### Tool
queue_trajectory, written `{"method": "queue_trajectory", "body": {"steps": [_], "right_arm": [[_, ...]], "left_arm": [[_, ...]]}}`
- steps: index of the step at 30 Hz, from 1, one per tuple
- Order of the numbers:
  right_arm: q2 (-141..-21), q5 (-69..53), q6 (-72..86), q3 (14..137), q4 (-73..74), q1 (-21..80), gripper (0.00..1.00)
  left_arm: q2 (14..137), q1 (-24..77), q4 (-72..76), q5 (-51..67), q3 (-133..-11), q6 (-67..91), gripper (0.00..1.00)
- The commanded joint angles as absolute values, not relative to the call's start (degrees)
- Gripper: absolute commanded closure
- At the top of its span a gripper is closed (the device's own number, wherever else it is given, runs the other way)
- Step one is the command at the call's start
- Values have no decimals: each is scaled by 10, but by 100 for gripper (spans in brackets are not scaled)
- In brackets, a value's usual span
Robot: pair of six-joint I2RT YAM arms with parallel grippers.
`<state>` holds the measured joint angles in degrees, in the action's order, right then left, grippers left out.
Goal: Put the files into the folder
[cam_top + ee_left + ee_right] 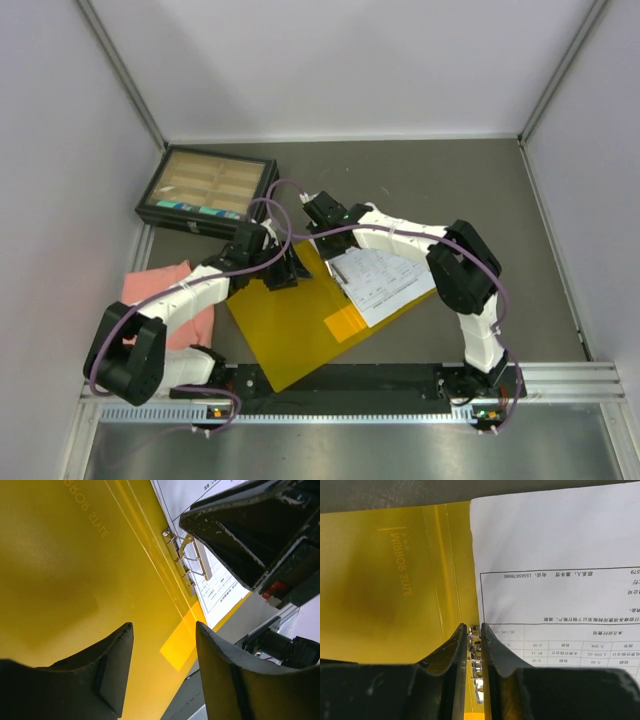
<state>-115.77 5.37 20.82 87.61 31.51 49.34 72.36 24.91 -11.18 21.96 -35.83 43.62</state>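
The yellow folder (285, 335) lies open on the table. The files (385, 280), white printed sheets, lie on its right half. They also show in the right wrist view (555, 565). My right gripper (474, 627) is shut on the folder's metal clip (476, 652) at the sheets' left edge. In the top view the right gripper (330, 240) is at the folder's far edge. My left gripper (164, 627) is open and empty, close over the folder's left cover (75, 570). In the top view the left gripper (285, 275) is beside the spine. The clip (185, 562) has its lever raised. The orange pocket (185, 645) is near the front.
A black compartment box (207, 190) stands at the back left. A pink cloth (165, 300) lies under the left arm. A black rail (350, 380) runs along the near edge. Grey walls close in the table on three sides.
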Motion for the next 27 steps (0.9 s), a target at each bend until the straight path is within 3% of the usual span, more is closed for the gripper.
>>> {"method": "queue_trajectory", "body": {"steps": [1,7,15,23,27], "right_arm": [[-1091,49,212,871,298,495,89],[-1095,54,208,875,300,495,89],[-1112,47,210,882,296,489,89],[-1103,36,208,868,287,483,89],[-1089,24,206,851,274,483,89]], "left_arm": [[728,251,-69,218,-365,460,41],[637,250,-85,189,-341,443,28],[564,250,-174,158,-346,401,22],[512,250,-203,101,-338,420,23],[469,250,-174,18,-316,458,30]]}}
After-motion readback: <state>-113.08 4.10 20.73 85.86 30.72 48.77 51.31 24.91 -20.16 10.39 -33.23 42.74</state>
